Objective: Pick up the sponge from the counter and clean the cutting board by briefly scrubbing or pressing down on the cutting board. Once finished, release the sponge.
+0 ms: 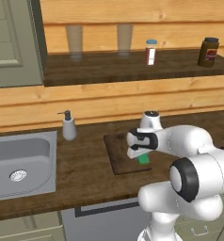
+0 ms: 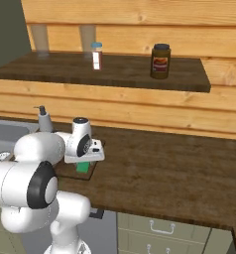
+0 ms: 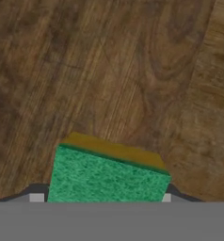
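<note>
My gripper [image 3: 101, 197] is shut on the bright-green sponge [image 3: 107, 176], whose yellowish layer faces away from the hand. The sponge is down at the dark-brown cutting board [image 3: 100, 70]; I cannot tell whether it touches. In the left base view the gripper [image 1: 141, 153] points down over the board [image 1: 116, 150], and the green sponge [image 1: 143, 159] peeks out under it. The right base view shows the sponge [image 2: 82, 167] at the board's [image 2: 90, 168] right part, beneath the hand [image 2: 83, 158]. The counter [image 1: 85, 179] lies all around the board.
A steel sink [image 1: 20, 162] is set into the counter at the left, with a soap dispenser [image 1: 68, 126] to the right of it. The higher shelf [image 1: 132, 66] carries two glasses, a shaker [image 1: 151, 52] and a dark jar [image 1: 208, 52]. Open counter [image 2: 179, 168] stretches right.
</note>
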Motion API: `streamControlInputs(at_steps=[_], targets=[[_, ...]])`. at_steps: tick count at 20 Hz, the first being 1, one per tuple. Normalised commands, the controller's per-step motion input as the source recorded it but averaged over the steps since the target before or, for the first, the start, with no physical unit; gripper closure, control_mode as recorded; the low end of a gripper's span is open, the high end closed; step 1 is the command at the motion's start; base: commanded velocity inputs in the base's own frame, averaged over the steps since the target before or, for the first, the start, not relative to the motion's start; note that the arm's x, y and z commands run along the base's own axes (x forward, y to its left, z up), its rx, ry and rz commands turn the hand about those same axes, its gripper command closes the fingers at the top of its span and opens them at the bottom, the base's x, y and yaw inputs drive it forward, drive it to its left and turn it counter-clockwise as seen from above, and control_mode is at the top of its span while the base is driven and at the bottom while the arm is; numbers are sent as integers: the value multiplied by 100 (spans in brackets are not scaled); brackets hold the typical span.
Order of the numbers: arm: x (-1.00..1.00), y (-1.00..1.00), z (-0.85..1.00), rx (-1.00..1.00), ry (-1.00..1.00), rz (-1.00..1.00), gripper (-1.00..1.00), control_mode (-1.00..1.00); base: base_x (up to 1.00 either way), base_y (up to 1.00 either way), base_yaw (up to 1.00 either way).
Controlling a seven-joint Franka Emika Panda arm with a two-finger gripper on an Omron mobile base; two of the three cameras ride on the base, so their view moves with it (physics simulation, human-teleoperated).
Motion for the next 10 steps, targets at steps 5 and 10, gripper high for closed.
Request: streamControlInputs(at_steps=[5, 10], targets=[[-56, 0, -46, 0, -3, 3, 100, -100, 0, 0, 0], [-27, -2, -31, 0, -4, 1, 100, -100, 0, 0, 0]])
